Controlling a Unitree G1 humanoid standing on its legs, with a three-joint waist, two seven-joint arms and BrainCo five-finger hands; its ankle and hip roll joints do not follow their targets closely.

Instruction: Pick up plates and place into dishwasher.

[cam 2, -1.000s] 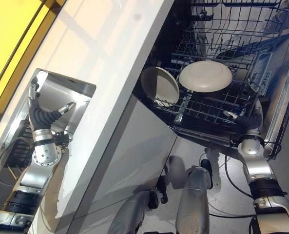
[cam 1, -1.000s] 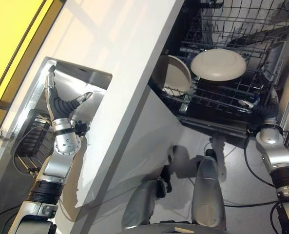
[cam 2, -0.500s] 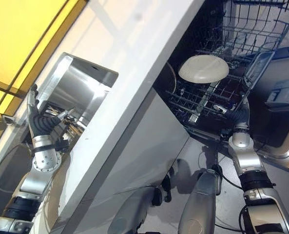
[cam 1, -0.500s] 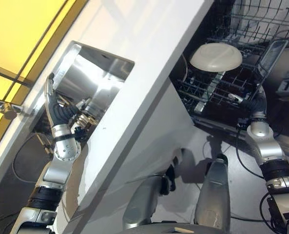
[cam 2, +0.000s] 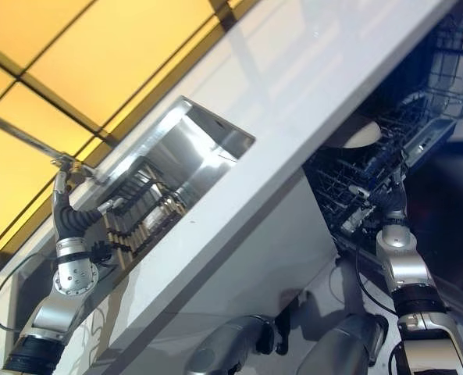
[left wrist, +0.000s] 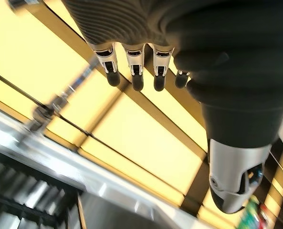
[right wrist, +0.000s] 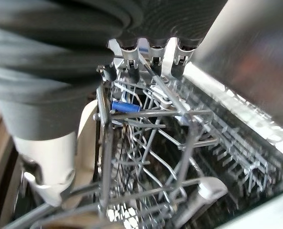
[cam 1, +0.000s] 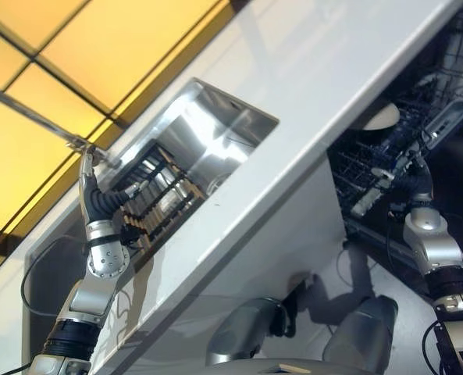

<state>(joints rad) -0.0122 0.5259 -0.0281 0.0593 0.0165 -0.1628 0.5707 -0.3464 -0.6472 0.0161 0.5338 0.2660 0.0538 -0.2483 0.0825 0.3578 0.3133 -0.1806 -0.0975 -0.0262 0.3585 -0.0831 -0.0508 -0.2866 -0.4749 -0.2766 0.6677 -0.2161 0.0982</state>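
Your left hand (cam 1: 98, 199) hovers open-fingered by the sink (cam 1: 208, 141) at nine o'clock, holding nothing — next, find a plate. One plate (cam 1: 381, 117) sits racked at three o'clock; right hand (cam 1: 418, 183) open at the rack.

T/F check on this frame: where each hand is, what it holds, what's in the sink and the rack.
1. The left hand holds a plate. False: its fingers are straight and hold nothing.
2. The right hand is at the dishwasher rack. True.
3. A pale plate sits in the rack. True.
4. The sink holds a dark slatted rack. True.
5. The left hand is inside the dishwasher. False: it is up by the sink.
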